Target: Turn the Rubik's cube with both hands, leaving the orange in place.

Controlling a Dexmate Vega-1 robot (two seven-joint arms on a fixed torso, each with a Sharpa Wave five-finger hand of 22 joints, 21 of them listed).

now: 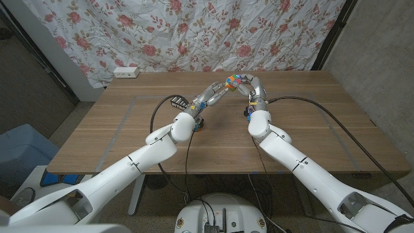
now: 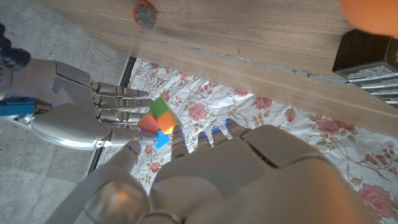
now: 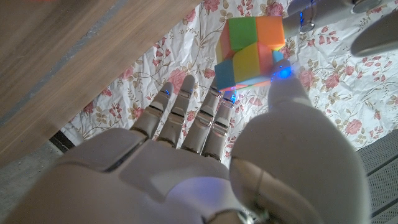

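Observation:
The Rubik's cube [image 1: 231,81] is held up above the far middle of the wooden table [image 1: 310,123], between my two hands. My left hand [image 1: 212,95] reaches it from the left with its fingertips on it, and my right hand [image 1: 256,88] closes on it from the right. In the left wrist view the cube [image 2: 160,118] sits between my left hand's fingertips [image 2: 177,142] and the right hand [image 2: 81,115]. In the right wrist view the thumb [image 3: 283,84] presses the cube [image 3: 252,50]. The orange [image 2: 373,15] is a blur on the table next to a black box.
A black box [image 1: 176,101] stands on the table beside my left forearm. Black cables [image 1: 323,113] trail over the table's right half. A white power strip [image 1: 126,72] lies by the floral curtain [image 1: 194,32] behind the table.

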